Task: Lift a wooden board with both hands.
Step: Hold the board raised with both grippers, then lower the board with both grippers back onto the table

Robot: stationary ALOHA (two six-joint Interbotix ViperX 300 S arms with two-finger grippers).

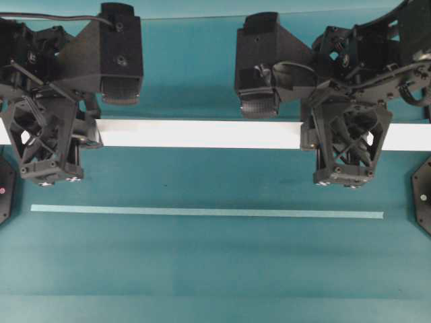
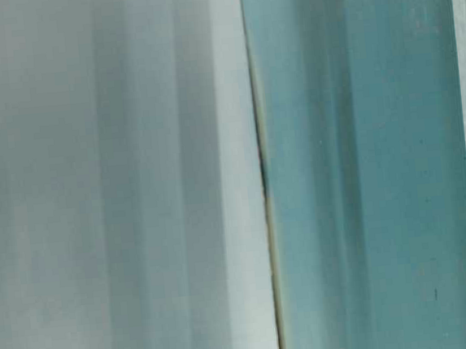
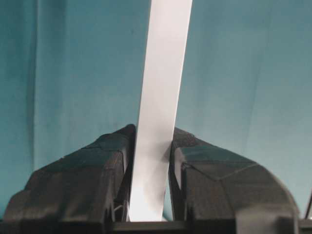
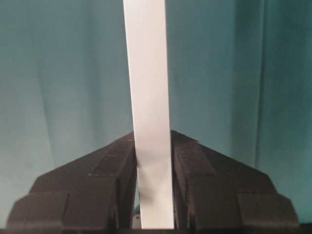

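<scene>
overhead view: the wooden board (image 1: 202, 134) runs level across the middle of the frame, from the left edge to the right edge, above the teal bench (image 1: 215, 262); the left claw (image 1: 50, 138) clamps it at the left of the frame and the right claw (image 1: 347, 138) right of centre. a thin pale teal strip (image 1: 207, 212) lies parallel on the bench, lower in the frame and well apart from the board. wrist views: each claw's two black fingers (image 3: 92, 170) (image 4: 97, 180) press the white plank's long sides, jaws narrow and closed on it.

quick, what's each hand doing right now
Left hand: closed on the wooden board, one finger on each side.
Right hand: closed on the same board, farther along it.
</scene>
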